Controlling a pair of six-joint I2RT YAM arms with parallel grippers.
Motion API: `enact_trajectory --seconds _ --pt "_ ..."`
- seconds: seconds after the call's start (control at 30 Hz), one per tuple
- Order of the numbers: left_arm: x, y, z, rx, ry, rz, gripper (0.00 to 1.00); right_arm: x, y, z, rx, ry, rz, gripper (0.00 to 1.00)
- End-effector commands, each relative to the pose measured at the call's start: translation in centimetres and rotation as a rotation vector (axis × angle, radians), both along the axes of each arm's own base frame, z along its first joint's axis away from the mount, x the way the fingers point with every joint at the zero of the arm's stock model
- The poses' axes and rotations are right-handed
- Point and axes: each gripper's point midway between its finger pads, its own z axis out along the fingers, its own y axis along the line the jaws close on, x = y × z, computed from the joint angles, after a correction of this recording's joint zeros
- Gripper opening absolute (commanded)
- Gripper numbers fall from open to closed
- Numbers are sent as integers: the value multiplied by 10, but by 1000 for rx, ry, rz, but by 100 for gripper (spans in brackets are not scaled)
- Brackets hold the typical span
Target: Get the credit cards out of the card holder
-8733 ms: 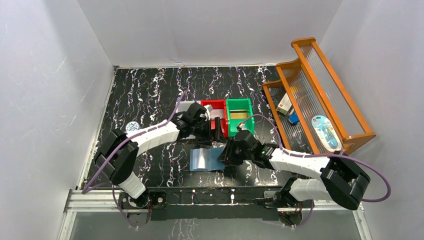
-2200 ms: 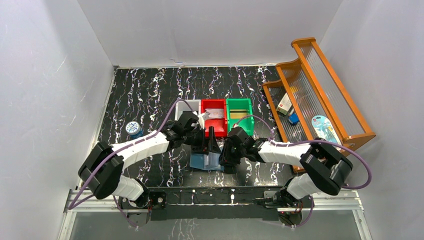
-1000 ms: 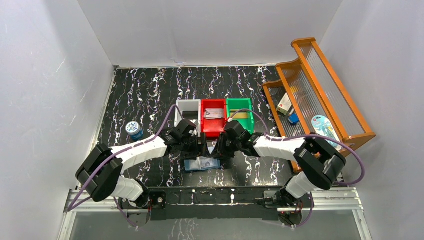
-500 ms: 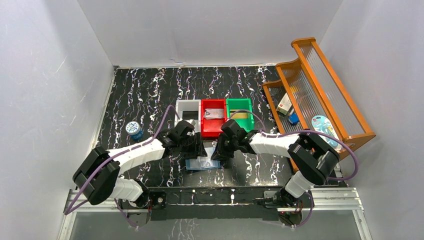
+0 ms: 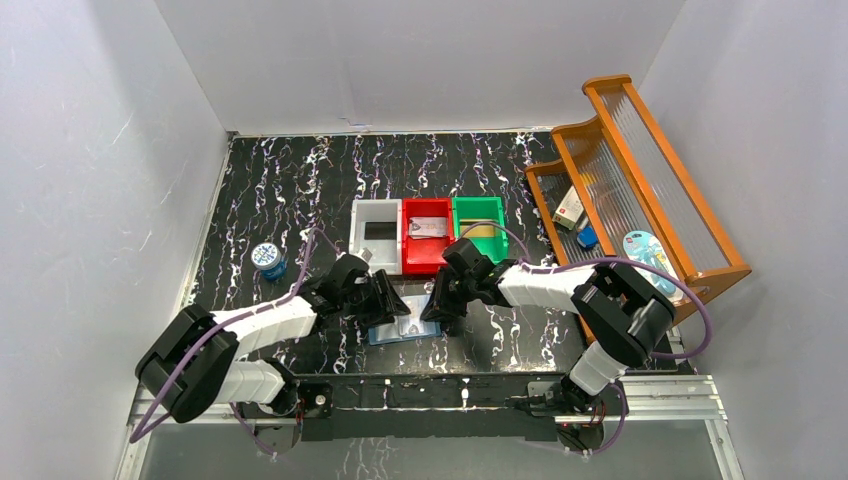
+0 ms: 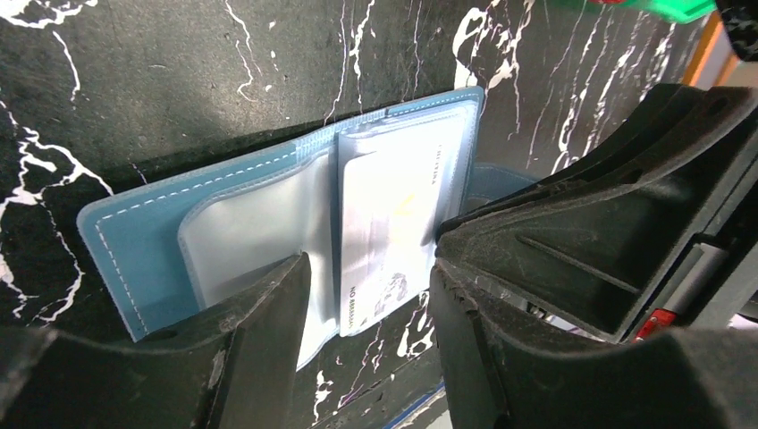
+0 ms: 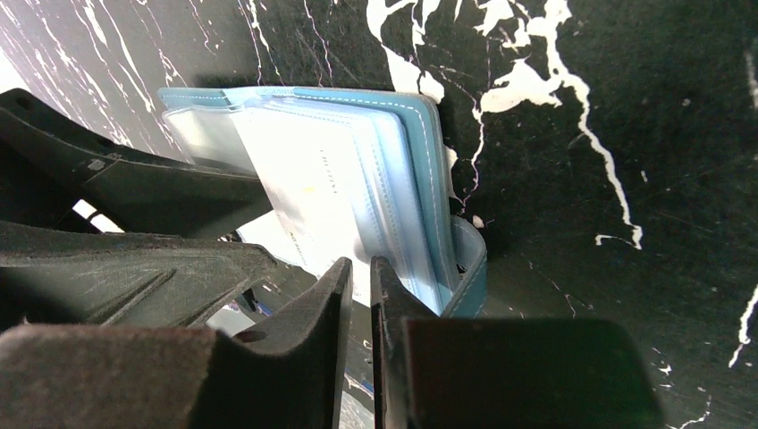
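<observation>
Entry: the card holder (image 5: pixel 402 330), a blue bifold, lies open and flat on the black marbled table (image 5: pixel 300 180) at the lower centre of the top view. It is just below a row made up of the grey bin (image 5: pixel 356 235), the red bin (image 5: pixel 422 266) and the green bin (image 5: pixel 503 236). Contents: one pale grey card (image 6: pixel 393 223) sits face up in the right-hand clear pocket of the left wrist view, not yet drawn out. The left-hand pocket appears empty, and no black card shows in the holder. The left gripper (image 6: pixel 369 259) hangs low over the holder's near edge with its jaws apart, straddling the card's near end; contact cannot be judged. The right gripper (image 7: pixel 359 268) meets the holder from the opposite side with its jaws drawn almost together, leaving only a slit. The pale leaves run down to that slit, and it cannot be told whether a leaf is nipped. Step in hand, by judgement: gaining purchase on the remaining card. The next move calls for one arm to pin the holder down while the other pinches the card's exposed end. The card should then slide straight along the pocket mouth, kept flat so the soft plastic does not drag with it.
</observation>
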Motion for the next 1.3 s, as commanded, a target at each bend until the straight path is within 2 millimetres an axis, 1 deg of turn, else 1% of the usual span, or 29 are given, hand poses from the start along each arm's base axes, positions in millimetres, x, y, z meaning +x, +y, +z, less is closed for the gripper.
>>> enact_trajectory --seconds 0.0,0.17,0.23,0.3,0.33,0.57,0.63,0.77,0.97,1.27 --pt "-7 4 -11 -68 57 40 51 -14 -25 -32 -117 59 -13 22" --pt "-13 -4 -13 -233 114 72 46 -16 -25 -35 -109 74 -12 23" --pt "-15 -4 -15 -275 128 90 44 -16 -25 -36 -107 80 -13 23" --pt "-13 -6 -11 -303 117 92 42 -17 -26 -37 -107 82 -12 23" --pt "-13 -5 -12 -294 109 84 38 -17 -26 -37 -104 83 -13 23" --pt "-11 -4 -10 -276 86 71 28 -17 -26 -39 -103 89 -12 23" --pt "-10 -3 -10 -269 83 73 22 -17 -26 -39 -102 86 -11 23" --pt "-10 0 -10 -253 73 77 14 -16 -27 -40 -103 85 -16 23" --pt "-8 3 -5 -242 48 73 1 -13 -27 -36 -100 67 -25 24" --pt "-9 10 -4 -221 32 80 0 -7 -29 -30 -89 42 -52 27"
